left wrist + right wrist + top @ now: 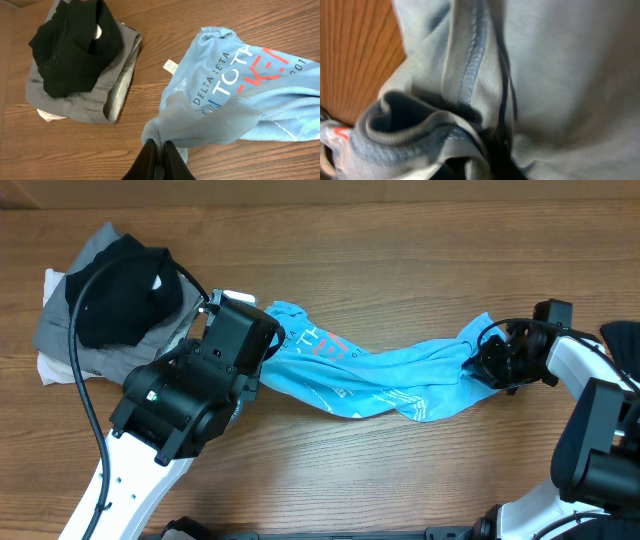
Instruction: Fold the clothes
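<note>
A sky-blue T-shirt (370,375) with white and red lettering lies stretched across the middle of the table between my two grippers. My left gripper (268,358) is at its left end. In the left wrist view the left gripper (159,145) is shut on a bunched corner of the T-shirt (240,85). My right gripper (478,358) is at the gathered right end. Blue cloth (545,60) fills the right wrist view, and the right gripper (502,150) is closing on a fold, its dark fingers mostly buried.
At the back left is a pile of other clothes: a black garment (120,295) on a grey one (60,330), with a white one (50,370) under them. The same pile (70,50) shows in the left wrist view. Bare wood surrounds the shirt.
</note>
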